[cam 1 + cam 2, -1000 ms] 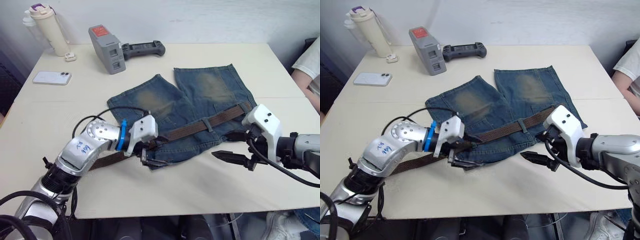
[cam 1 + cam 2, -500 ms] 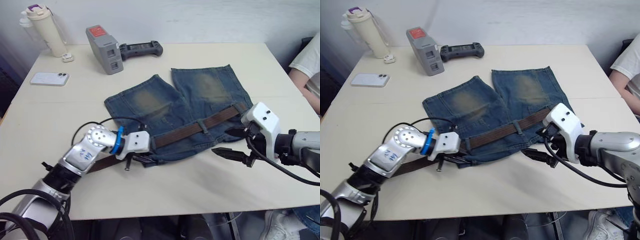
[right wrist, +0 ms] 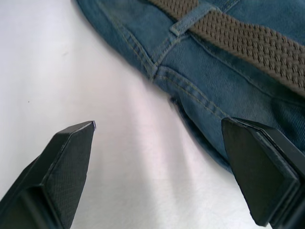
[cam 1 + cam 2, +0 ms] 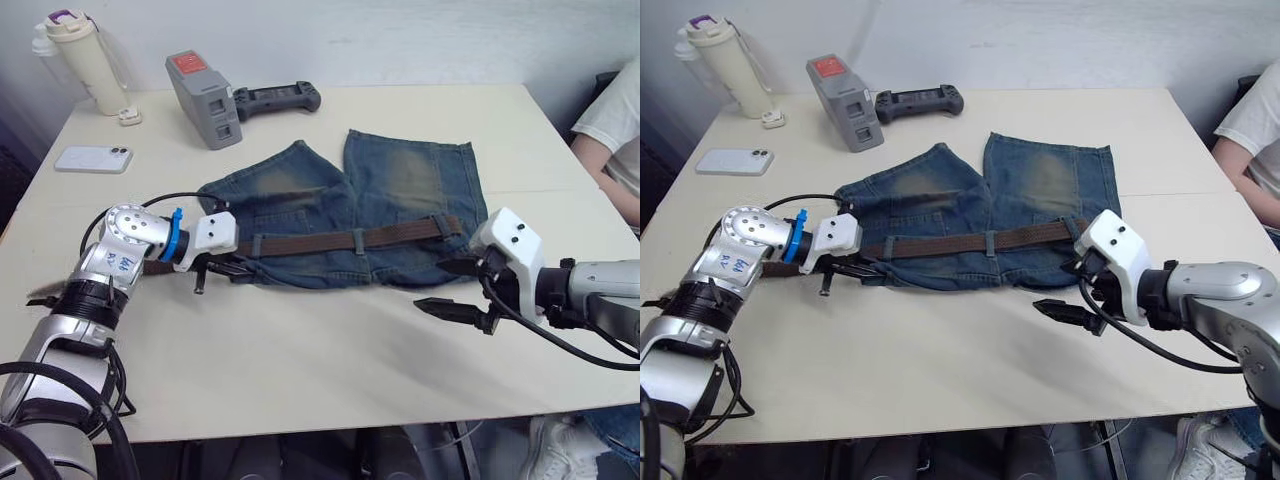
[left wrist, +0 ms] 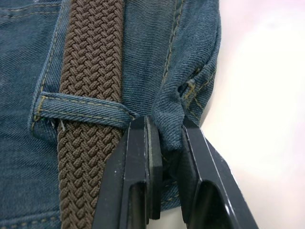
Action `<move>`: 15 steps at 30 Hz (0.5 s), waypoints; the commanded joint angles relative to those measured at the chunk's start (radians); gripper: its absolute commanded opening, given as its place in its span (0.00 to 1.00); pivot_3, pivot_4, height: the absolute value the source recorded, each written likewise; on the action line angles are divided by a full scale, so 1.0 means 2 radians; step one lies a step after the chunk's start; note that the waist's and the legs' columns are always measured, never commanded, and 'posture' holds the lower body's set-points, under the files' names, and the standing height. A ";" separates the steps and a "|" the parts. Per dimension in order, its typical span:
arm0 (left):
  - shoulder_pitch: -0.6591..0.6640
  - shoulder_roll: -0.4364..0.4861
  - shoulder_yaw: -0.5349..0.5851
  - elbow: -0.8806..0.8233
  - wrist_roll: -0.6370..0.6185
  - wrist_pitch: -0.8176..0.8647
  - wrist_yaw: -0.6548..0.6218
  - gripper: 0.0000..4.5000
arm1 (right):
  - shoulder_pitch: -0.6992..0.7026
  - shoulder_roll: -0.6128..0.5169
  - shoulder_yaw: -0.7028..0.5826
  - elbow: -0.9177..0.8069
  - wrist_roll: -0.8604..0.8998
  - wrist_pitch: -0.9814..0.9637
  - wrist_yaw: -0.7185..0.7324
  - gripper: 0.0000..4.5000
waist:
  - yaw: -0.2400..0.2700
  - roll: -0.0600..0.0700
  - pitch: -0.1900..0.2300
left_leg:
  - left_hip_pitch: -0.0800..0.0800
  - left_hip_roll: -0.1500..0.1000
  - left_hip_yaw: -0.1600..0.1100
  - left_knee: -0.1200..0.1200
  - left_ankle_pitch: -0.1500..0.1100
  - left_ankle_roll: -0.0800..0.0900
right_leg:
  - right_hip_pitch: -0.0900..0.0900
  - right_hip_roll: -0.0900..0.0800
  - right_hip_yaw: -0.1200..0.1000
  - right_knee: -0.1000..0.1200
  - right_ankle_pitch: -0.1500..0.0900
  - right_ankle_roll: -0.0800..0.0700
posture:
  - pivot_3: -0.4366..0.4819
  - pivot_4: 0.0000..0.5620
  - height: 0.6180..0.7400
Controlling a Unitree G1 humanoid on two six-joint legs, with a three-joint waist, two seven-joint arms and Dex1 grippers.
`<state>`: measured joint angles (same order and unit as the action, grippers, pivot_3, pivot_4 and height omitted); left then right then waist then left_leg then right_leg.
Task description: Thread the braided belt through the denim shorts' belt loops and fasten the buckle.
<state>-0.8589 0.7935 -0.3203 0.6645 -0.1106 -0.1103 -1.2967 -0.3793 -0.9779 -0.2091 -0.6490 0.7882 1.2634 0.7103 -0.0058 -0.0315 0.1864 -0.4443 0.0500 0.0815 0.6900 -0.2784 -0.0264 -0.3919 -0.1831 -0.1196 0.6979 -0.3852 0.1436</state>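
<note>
Cream table (image 4: 300, 360) w/ a white wall behind it; a person's sleeve and arm (image 4: 608, 125) at the far right edge. Denim shorts (image 4: 400, 190) lie flat mid-table, legs pointing toward the wall, waistband toward the robot. Braided belt (image 4: 390, 235) runs along the waistband, passing under belt loops (image 5: 81, 106) – one near the left end, one about mid-waist (image 4: 357, 240), one near the right end. Belt's left end sticks out past the shorts behind the left gripper; buckle can't be made out.

Left gripper (image 5: 164, 143) sits at the shorts' left waist corner, fingers pressed together on a fold of denim at the waistband edge, just beside a loop w/ the belt through it. Right gripper (image 4: 455, 290) hovers at the right waist corner w/ fingers spread wide, one finger (image 3: 257, 171) over the denim edge, the other (image 3: 62, 167) over bare table, pinching nothing.

Back of table: grey boxy device w/ red label (image 4: 203, 86), black handheld controller (image 4: 277, 97) touching it on the right. Far left corner: cream bottle w/ purple cap (image 4: 78, 55), small white object (image 4: 129, 116) by its base, white phone (image 4: 92, 158) nearer the robot.
</note>
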 commanded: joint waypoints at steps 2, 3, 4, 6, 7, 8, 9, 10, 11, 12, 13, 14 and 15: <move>-0.013 0.020 0.025 0.078 0.022 -0.048 -0.024 0.04 | -0.002 -0.015 -0.007 -0.001 0.001 -0.012 0.003 1.00 | -0.001 0.000 0.000 | 0.000 0.000 0.000 0.000 0.000 0.000 | 0.000 0.000 0.000 0.000 0.000 0.000 | 0.48 0.27 0.38; -0.012 0.026 0.029 0.089 0.022 -0.056 -0.031 0.04 | -0.001 -0.016 -0.008 -0.001 0.003 -0.012 0.003 1.00 | -0.001 0.000 0.000 | 0.000 0.000 0.000 0.000 0.000 0.000 | 0.000 0.000 0.000 0.000 0.000 0.000 | 0.48 0.27 0.38; -0.012 0.029 0.032 0.099 0.024 -0.065 -0.037 0.04 | -0.001 -0.016 -0.008 0.000 0.004 -0.012 0.004 1.00 | -0.001 0.000 0.000 | 0.000 0.000 0.000 0.000 0.000 0.000 | 0.000 0.000 0.000 0.000 0.000 0.000 | 0.48 0.27 0.38; -0.009 0.040 0.042 0.123 0.024 -0.085 -0.054 0.04 | -0.001 -0.017 -0.001 0.004 0.000 -0.018 0.003 1.00 | -0.003 0.000 0.000 | 0.000 0.000 0.000 0.000 0.000 0.000 | 0.000 0.000 0.000 0.000 0.000 0.000 | 0.48 0.27 0.38; -0.006 0.044 0.046 0.130 0.024 -0.093 -0.060 0.04 | -0.004 -0.016 0.004 0.007 -0.001 -0.020 0.003 1.00 | -0.005 0.000 0.000 | 0.000 0.000 0.000 0.000 0.000 0.000 | 0.000 0.000 0.000 0.000 0.000 0.000 | 0.48 0.27 0.38; -0.003 0.042 0.054 0.129 0.016 -0.083 -0.063 0.04 | -0.007 -0.015 0.007 0.010 -0.001 -0.023 0.003 1.00 | -0.007 0.000 0.000 | 0.000 0.000 0.000 0.000 0.000 0.000 | 0.000 0.000 0.000 0.000 0.000 0.000 | 0.48 0.27 0.38; -0.001 0.039 0.060 0.129 0.011 -0.074 -0.064 0.04 | -0.009 -0.014 0.009 0.012 -0.001 -0.025 0.004 1.00 | -0.008 0.000 0.000 | 0.000 0.000 0.000 0.000 0.000 0.000 | 0.000 0.000 0.000 0.001 0.000 0.000 | 0.48 0.27 0.38; -0.001 0.036 0.066 0.128 0.007 -0.067 -0.066 0.04 | -0.010 -0.014 0.011 0.013 0.000 -0.026 0.004 1.00 | -0.009 0.000 0.000 | 0.000 0.000 0.000 0.000 0.000 0.000 | 0.000 0.000 0.000 0.001 0.000 0.000 | 0.48 0.27 0.38; 0.005 0.036 0.073 0.113 -0.006 -0.043 -0.084 0.04 | -0.011 -0.015 0.014 0.016 -0.001 -0.028 0.005 1.00 | -0.009 0.000 0.000 | 0.000 0.000 0.000 0.000 0.000 0.000 | 0.000 0.000 0.000 0.001 0.000 0.000 | 0.48 0.27 0.38; 0.009 0.036 0.084 0.100 -0.019 -0.016 -0.092 0.04 | -0.013 -0.015 0.016 0.018 -0.001 -0.029 0.005 1.00 | -0.010 0.000 0.000 | 0.000 0.000 0.000 0.000 0.000 0.000 | 0.000 0.000 0.000 0.001 0.000 0.000 | 0.48 0.27 0.38; 0.017 0.039 0.091 0.079 -0.033 0.015 -0.110 0.15 | -0.014 -0.016 0.018 0.021 -0.001 -0.032 0.007 1.00 | -0.010 0.000 0.000 | 0.000 0.000 0.000 0.000 0.000 0.000 | 0.000 0.000 0.000 0.001 0.000 0.000 | 0.48 0.27 0.38; 0.025 0.045 0.097 0.059 -0.041 0.038 -0.121 0.27 | -0.015 -0.016 0.020 0.023 -0.001 -0.035 0.009 1.00 | -0.010 0.000 0.000 | 0.000 0.000 0.000 0.000 0.000 0.000 | 0.000 0.000 0.000 0.001 0.000 0.000 | 0.48 0.27 0.38; 0.030 0.049 0.112 0.035 -0.058 0.074 -0.123 0.34 | -0.016 -0.016 0.020 0.026 0.000 -0.038 0.011 1.00 | -0.010 0.000 0.000 | -0.001 0.000 0.000 0.000 0.000 0.000 | 0.000 0.000 0.000 0.000 0.000 0.000 | 0.48 0.27 0.38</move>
<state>-0.8093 0.8618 -0.1539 0.8156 -0.1629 -0.0649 -1.5008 -0.3927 -0.9965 -0.1569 -0.5944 0.7875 1.2152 0.7192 -0.0266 -0.0315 0.1865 -0.4453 0.0501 0.0814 0.6894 -0.2788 -0.0258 -0.3921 -0.1834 -0.1204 0.6986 -0.3852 0.1437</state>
